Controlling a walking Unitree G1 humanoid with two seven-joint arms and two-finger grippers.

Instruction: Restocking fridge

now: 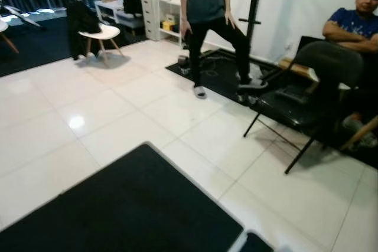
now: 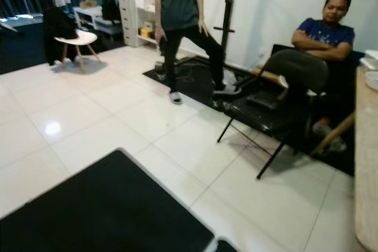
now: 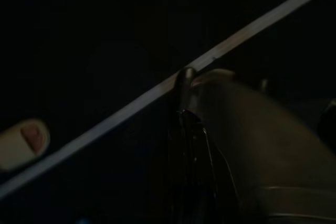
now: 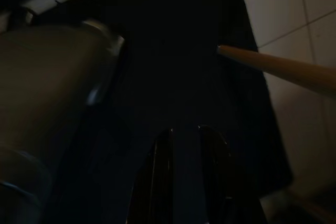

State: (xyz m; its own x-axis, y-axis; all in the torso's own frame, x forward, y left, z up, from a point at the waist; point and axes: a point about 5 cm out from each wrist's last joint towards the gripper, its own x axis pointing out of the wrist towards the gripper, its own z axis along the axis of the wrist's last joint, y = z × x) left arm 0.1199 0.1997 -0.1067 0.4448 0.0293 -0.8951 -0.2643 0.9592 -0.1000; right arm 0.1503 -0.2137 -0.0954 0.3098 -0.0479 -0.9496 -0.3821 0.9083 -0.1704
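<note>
Nearest the robot, a black mat (image 1: 124, 205) lies on the white tiled floor (image 1: 118, 116), its corner pointing away from the camera. Both arms are moving over this dark mat. The left wrist view is very dark: the left gripper (image 3: 191, 129) shows as a black shape with its fingers pressed close together and nothing between them, above a pale strip of floor that crosses the dark. In the right wrist view the right gripper (image 4: 184, 150) has its two fingers a narrow slit apart, empty, with a wooden leg (image 4: 283, 69) slanting across the edge of the mat and the tiles beyond.

Farther out, to the right, a black folding chair (image 1: 307, 87) stands on the tiles, and a seated person (image 2: 325, 33) in a blue shirt sits behind it with arms crossed. At the far right edge a light wooden counter (image 2: 366, 163) shows.

In the middle distance a standing person (image 1: 207, 22) in dark clothes has one foot on a second black mat (image 1: 218, 75). Beyond, a white chair (image 1: 103, 33) with dark clothing draped on it stands to the left, and white shelves (image 1: 159, 4) stand against the back wall. A fridge cannot be made out anywhere.
</note>
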